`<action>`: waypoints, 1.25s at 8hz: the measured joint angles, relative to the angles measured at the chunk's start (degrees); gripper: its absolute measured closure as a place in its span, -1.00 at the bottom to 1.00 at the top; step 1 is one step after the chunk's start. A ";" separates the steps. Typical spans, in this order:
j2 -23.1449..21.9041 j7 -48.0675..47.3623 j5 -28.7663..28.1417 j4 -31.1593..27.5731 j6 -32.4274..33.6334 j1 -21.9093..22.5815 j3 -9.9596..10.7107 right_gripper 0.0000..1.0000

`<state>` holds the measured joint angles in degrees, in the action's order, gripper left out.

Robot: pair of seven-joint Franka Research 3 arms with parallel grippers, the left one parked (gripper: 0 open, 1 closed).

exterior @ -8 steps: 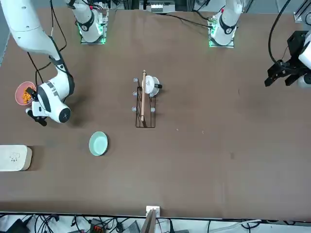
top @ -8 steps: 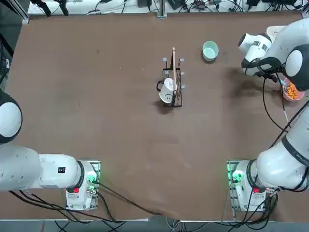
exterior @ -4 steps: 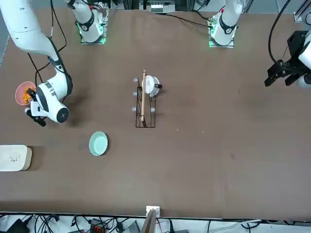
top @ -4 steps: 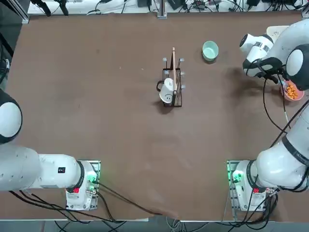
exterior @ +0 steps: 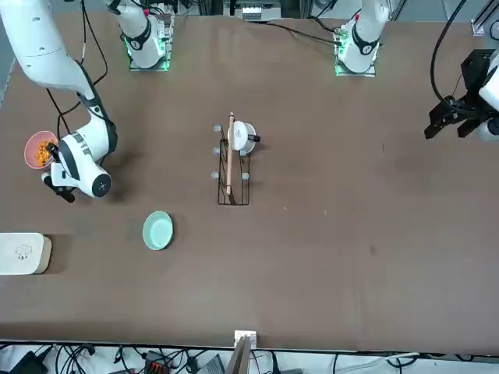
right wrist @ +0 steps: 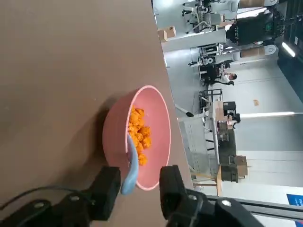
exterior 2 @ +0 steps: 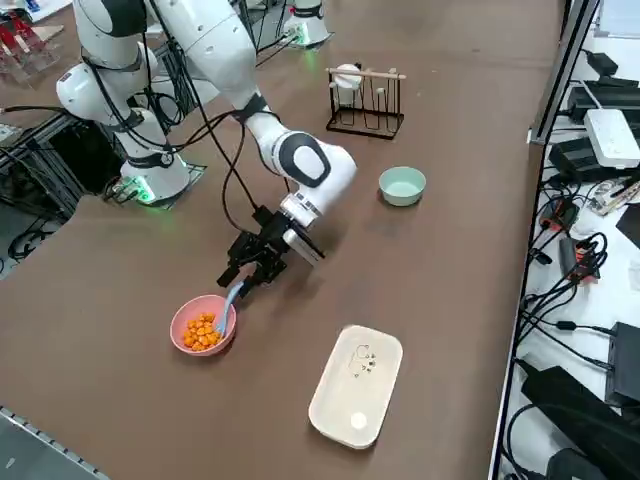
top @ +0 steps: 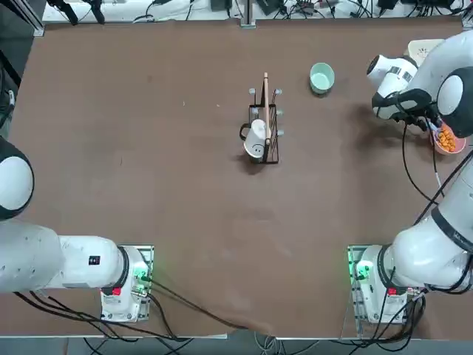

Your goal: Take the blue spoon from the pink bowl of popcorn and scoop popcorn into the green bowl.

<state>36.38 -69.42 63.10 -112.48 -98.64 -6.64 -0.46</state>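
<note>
Landmark: the pink bowl point(exterior 2: 203, 327) sat near the worktop's edge on the robot's right side.
Right hand: the right hand point(right wrist: 133, 187) hung just over the pink bowl's rim, fingers a little apart with the spoon handle between them; one finger looked to be against it, the other stood clear, so not clamped as far as I could see.
Blue spoon: the blue spoon point(right wrist: 131, 163) leaned in the pink bowl, scoop end down in the popcorn point(right wrist: 137, 134), handle tip rising past the rim.
Green bowl: the green bowl point(exterior 2: 402, 186) stood well apart from the pink bowl, further in across the worktop, and looked bare inside.
Handling: I judged the spoon light, stiff and slick plastic, likely to twist or slide in a loose pinch; best taken on the upper handle, clear of the rim. The popcorn looked light and loose, apt to roll off a tilted spoon.
White box: a white box point(exterior 2: 355, 384) lay beside the pink bowl, near the far edge.
Rack: a wire rack point(exterior 2: 367, 101) with a white mug point(exterior 2: 347, 77) stood just beyond the green bowl.
Surface: the worktop point(top: 162, 170) was plain brown and matte.
Room: cables and gear ran along the worktop's edge; the wrist view showed a lit workshop past the pink bowl.
</note>
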 joint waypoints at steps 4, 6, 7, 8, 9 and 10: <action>0.05 -3.56 0.01 0.00 0.46 0.00 0.00 0.75; 0.09 -3.76 0.01 -0.05 1.07 0.10 -0.05 0.78; 0.30 -3.76 0.01 -0.17 1.45 0.16 -0.14 0.79; 0.79 -3.78 0.02 -0.18 1.86 0.34 -0.19 0.79; 1.23 -3.89 0.14 -0.18 2.40 0.57 -0.19 0.79; 1.51 -3.93 0.22 -0.18 2.97 0.83 -0.19 0.79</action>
<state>37.89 -73.35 63.32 -112.66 -95.67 -5.81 -0.65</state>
